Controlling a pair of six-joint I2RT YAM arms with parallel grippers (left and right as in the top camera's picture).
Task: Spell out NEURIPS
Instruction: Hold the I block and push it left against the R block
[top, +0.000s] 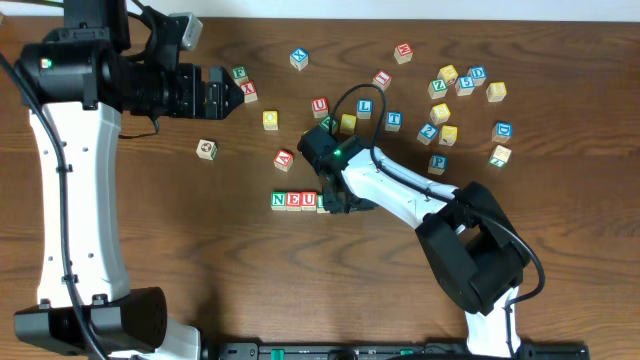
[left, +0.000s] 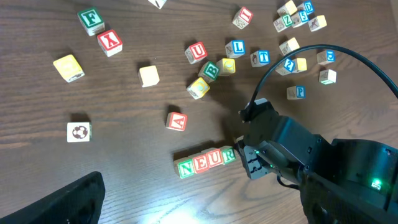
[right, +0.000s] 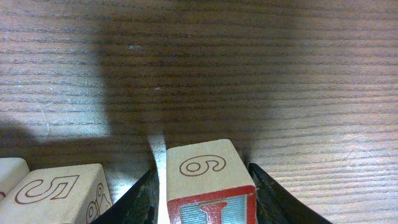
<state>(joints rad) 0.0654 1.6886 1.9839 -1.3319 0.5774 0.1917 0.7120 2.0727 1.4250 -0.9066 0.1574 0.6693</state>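
The right hand is clenched on a red-lettered block, low over the bench, just beside the end of the row starting N, E, U. If the hand releases with the block skewed, it lands crooked or gapped. The fingers may also knock the neighbouring block and break the row.

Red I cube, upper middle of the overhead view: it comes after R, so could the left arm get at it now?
Probably yes: the I cube stands alone, the left gripper is open, and the right gripper, shut on another I cube, sits lower by the row.
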